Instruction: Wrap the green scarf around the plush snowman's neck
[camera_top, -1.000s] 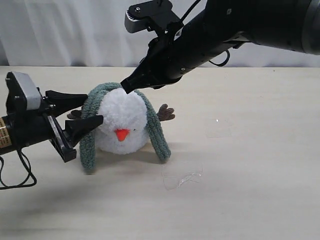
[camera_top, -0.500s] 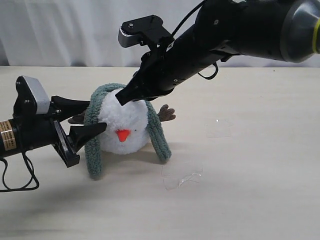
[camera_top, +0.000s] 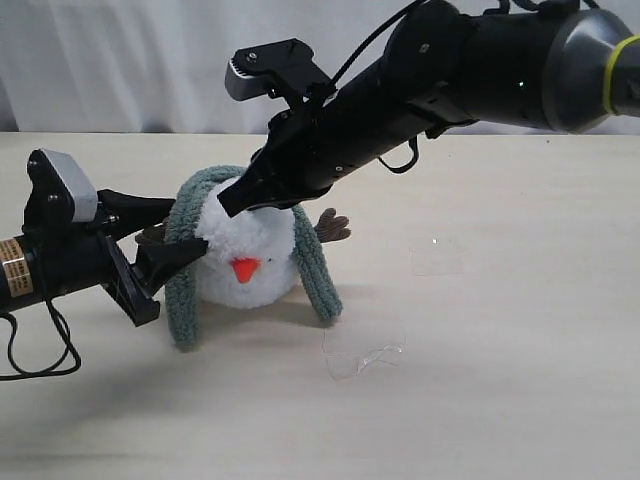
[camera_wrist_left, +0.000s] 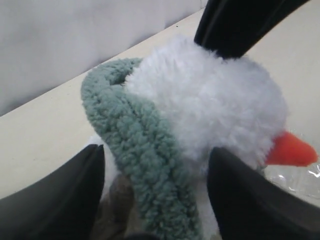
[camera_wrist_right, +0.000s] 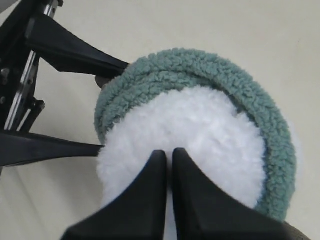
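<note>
Left end effector advanced, spread astride 9 o'clock strand of grey-green knit scarf; right end effector, pressed together, tops fluffy white plush snowman; ends uncrossed.

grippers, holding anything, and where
Left gripper open astride the scarf, holding nothing. Right gripper shut atop the snowman's head; a pinch of fluff cannot be told.
</note>
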